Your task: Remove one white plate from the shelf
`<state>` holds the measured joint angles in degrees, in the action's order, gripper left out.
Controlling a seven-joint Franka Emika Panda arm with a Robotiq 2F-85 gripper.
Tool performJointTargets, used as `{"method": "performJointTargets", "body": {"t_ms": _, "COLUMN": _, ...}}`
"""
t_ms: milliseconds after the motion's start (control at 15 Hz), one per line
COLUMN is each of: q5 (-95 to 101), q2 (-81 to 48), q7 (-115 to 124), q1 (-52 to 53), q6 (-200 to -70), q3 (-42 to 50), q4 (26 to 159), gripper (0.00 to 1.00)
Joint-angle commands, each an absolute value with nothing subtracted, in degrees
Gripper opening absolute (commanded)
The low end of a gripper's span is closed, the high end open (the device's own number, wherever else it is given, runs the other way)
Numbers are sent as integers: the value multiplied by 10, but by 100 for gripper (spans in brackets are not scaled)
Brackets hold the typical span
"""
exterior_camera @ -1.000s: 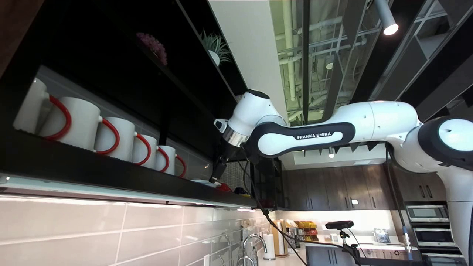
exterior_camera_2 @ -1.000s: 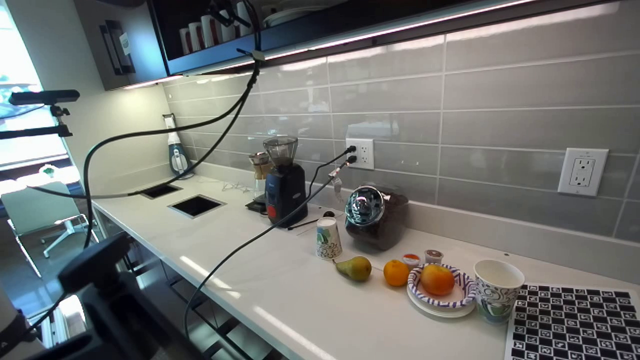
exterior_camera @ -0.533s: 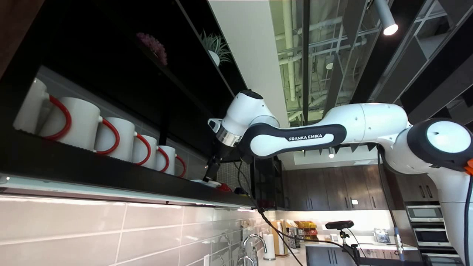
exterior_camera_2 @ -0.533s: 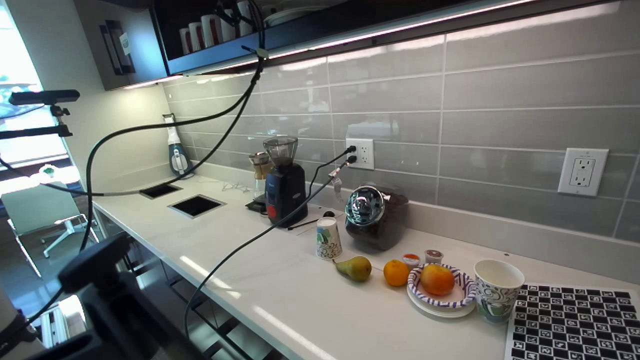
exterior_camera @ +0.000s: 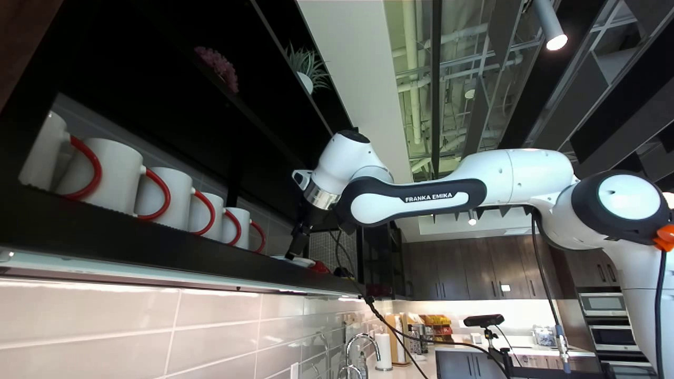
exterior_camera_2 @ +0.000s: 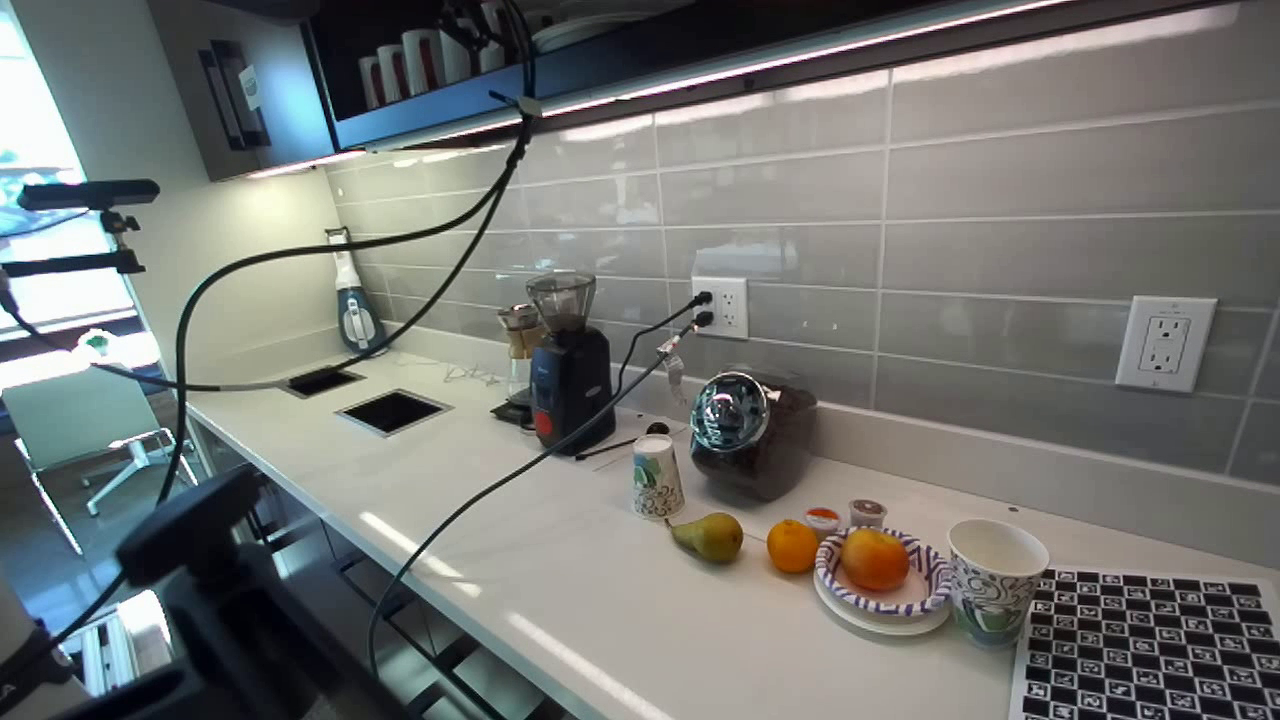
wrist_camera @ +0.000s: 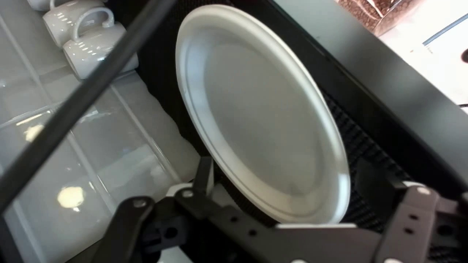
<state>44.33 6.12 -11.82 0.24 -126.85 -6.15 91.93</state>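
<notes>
Fingers (wrist_camera: 204,175): one pair, spread wide, with nothing held; my wrist view shows the near part of the white plate (wrist_camera: 263,120) between them. I cannot tell whether either finger touches the rim.

Gripper (exterior_camera: 289,256): black, pointing down and slightly left in an exterior view, tips at the plate.

Arm (exterior_camera: 489,176): white with black trim; upright at the right, reaching nearly level to the left, wrist bent down toward the shelf.

White plate, location: on the black shelf (exterior_camera: 158,245), right of the white mugs (exterior_camera: 113,179), just left of a small red object (exterior_camera: 319,267); the gripper covers part of it from that side.

Changed since a second ago: I find arm and gripper farther left along the shelf, nearer the mugs. An orange piece (exterior_camera: 664,237) has come into view at the right. The black cable (exterior_camera_2: 516,158) hangs a little farther right in an exterior view. Plate and mugs: same places.

Shelf, other contents: red handles on the mugs; higher up, purple flowers (exterior_camera: 218,68) and a potted plant (exterior_camera: 308,68).

Room: glossy tiled wall (exterior_camera_2: 1000,260); white counter (exterior_camera_2: 560,610) bearing, left to right, coffee grinder (exterior_camera_2: 570,390), pear (exterior_camera_2: 710,538), orange (exterior_camera_2: 792,546), patterned bowl (exterior_camera_2: 932,570) with a round fruit (exterior_camera_2: 875,560), large paper cup (exterior_camera_2: 998,575), checkered board (exterior_camera_2: 1150,640). Far side: dark cabinets (exterior_camera: 474,268).
</notes>
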Motion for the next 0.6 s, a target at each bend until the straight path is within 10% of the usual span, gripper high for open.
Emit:
{"method": "performJointTargets", "body": {"t_ms": 0, "q5": 456, "q2": 44, "q7": -129, "q1": 10, "q6": -1278, "q3": -53, "q4": 896, "gripper": 100}}
{"method": "performJointTargets", "body": {"t_ms": 533, "q5": 475, "q2": 43, "q7": -119, "q1": 8, "q6": -1281, "q3": -51, "q4": 887, "gripper": 100}}
